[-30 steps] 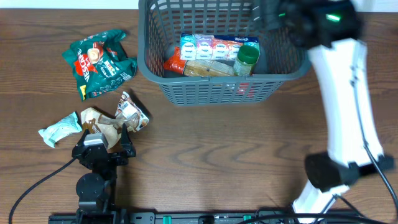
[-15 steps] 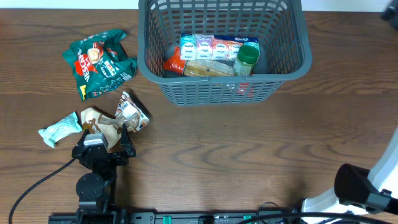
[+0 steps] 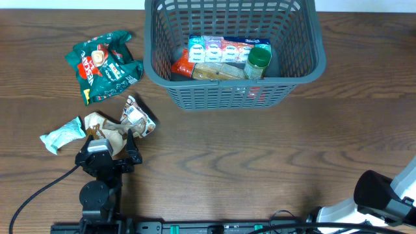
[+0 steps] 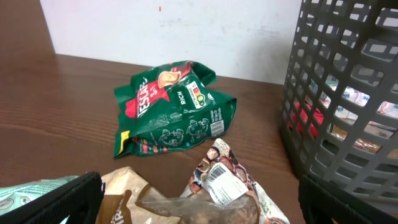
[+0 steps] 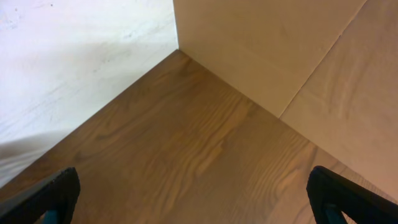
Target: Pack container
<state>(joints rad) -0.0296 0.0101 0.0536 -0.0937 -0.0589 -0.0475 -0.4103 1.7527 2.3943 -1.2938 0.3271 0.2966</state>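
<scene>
The dark grey lattice basket [image 3: 305, 62] stands at the back centre of the table. It holds a red packet [image 3: 182, 66], a pastel box [image 3: 221, 47], a cracker pack [image 3: 218, 71] and a green-lidded jar [image 3: 258, 62]. The basket's side also shows in the left wrist view [image 4: 348, 93]. My left gripper [image 3: 110, 138] is open at the front left, its fingers well above a brown patterned packet [image 4: 217, 186]. My right gripper [image 5: 193, 199] is open and empty over bare wood. Only the right arm's base [image 3: 383, 201] shows overhead.
A green snack packet [image 3: 104, 65] lies at the back left; it also shows in the left wrist view [image 4: 171, 106]. A mint-coloured packet [image 3: 62, 138] lies left of the brown one. A white wall and a cardboard panel [image 5: 298, 43] border the table corner.
My right arm has pulled back from above the basket to the front right corner, out of the overhead view except its base. The left arm and the items have not moved.
</scene>
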